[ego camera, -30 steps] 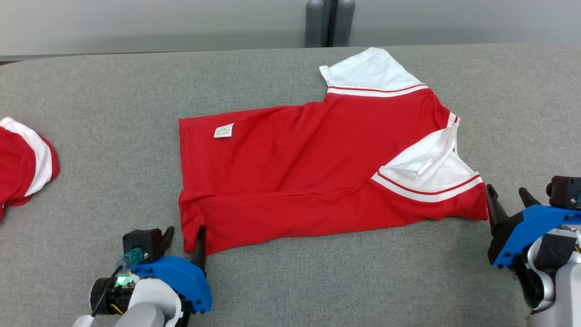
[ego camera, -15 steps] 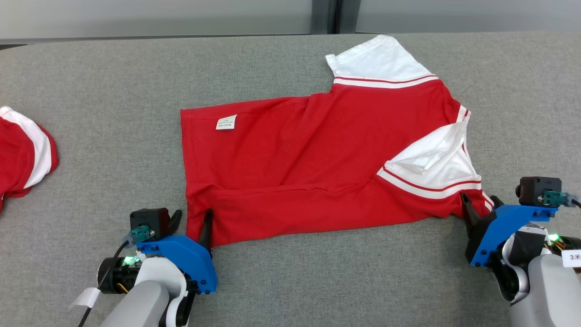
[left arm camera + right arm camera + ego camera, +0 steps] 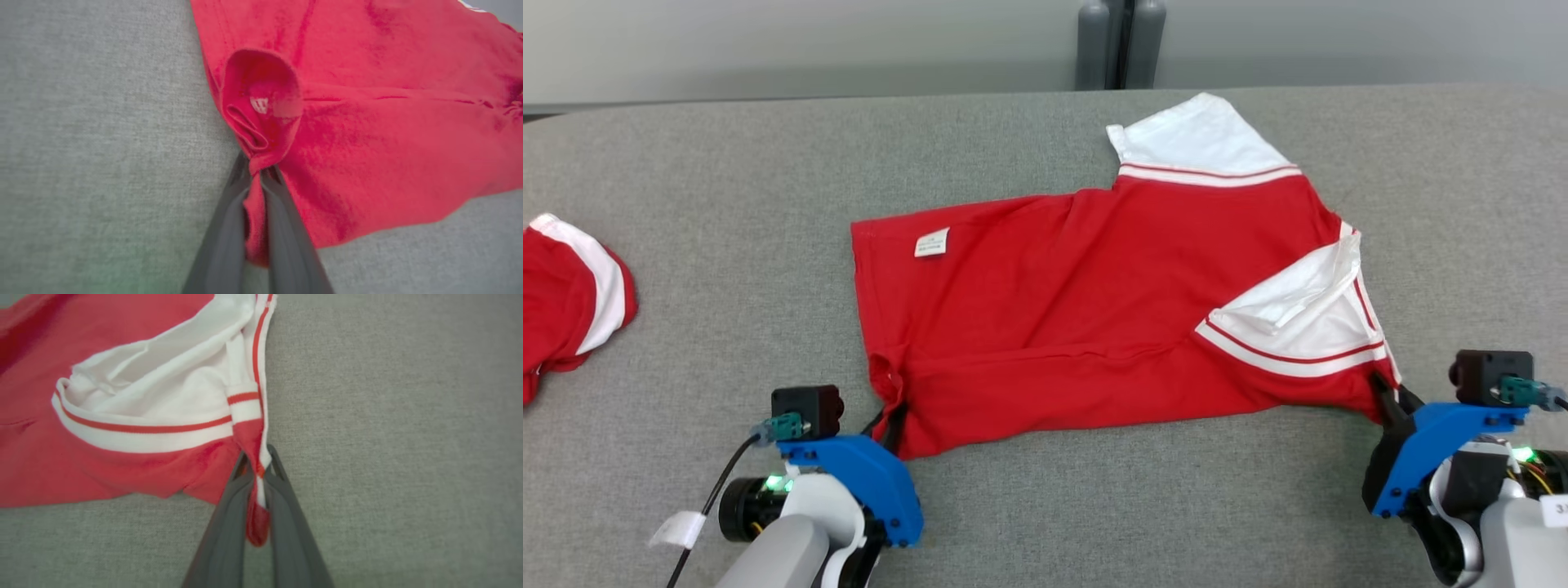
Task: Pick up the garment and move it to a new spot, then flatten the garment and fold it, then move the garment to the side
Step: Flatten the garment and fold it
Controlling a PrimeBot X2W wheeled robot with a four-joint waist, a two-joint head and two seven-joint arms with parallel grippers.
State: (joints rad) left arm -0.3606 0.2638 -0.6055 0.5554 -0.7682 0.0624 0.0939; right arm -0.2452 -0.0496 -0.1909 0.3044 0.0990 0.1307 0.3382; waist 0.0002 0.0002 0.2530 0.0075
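Left pincer [image 3: 892,411]: fingers closed tight on the near hem corner of the red shirt [image 3: 1078,310]. In the left wrist view a pinch of red cloth is squeezed between the two dark fingers [image 3: 229,228] and bunches into a small loop just past the tips.

Right pincer [image 3: 1384,394]: also closed, gripping the shirt's near corner at the sleeve end. In the right wrist view the red-and-white striped edge is nipped between the fingers. The white sleeve [image 3: 171,388] with its red stripe lies just beyond the tips and to their left.

The shirt is spread on the grey cloth table [image 3: 727,204], stretched between the two pincers. It lies mostly flat, with one long crease close to the near edge.

A second white sleeve [image 3: 1196,135] sits well beyond the right pincer, on the far side. A white care label [image 3: 931,242] lies beyond the left pincer, near the far hem corner.

Another red-and-white garment [image 3: 572,302] lies well off to the left of the left pincer.
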